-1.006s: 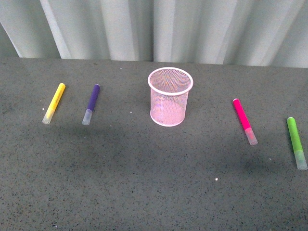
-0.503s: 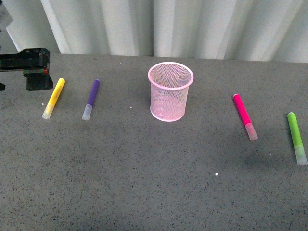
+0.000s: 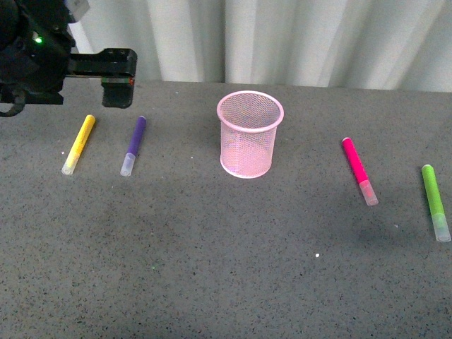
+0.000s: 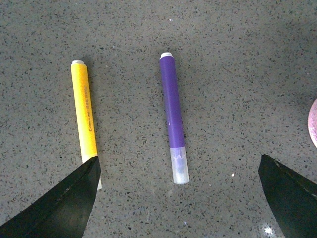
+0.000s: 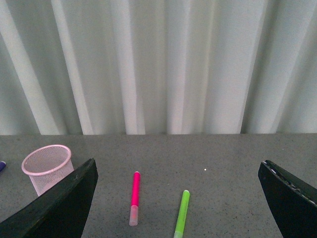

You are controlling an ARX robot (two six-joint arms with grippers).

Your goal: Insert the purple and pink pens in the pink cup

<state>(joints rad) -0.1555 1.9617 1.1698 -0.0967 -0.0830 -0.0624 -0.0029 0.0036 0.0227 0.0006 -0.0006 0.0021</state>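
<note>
The purple pen [image 3: 133, 145] lies on the grey table left of the pink cup [image 3: 249, 134], clear cap toward me. The pink pen [image 3: 359, 169] lies right of the cup. My left gripper [image 3: 118, 85] hovers open above the purple pen's far end. In the left wrist view the purple pen [image 4: 173, 116] lies between the open left gripper [image 4: 178, 198] fingers, untouched. My right gripper [image 5: 177, 171] is open and empty, raised above the table, looking at the pink pen [image 5: 134, 197] and the cup [image 5: 46, 168]. It does not show in the front view.
A yellow marker [image 3: 78, 143] lies just left of the purple pen, close to one left finger [image 4: 64, 208]. A green marker [image 3: 436, 201] lies at the far right beside the pink pen. A pale curtain [image 3: 282, 35] backs the table.
My left arm has come in from the left and moved right, from above the yellow marker to above the purple pen. Pens and cup have not moved.
</note>
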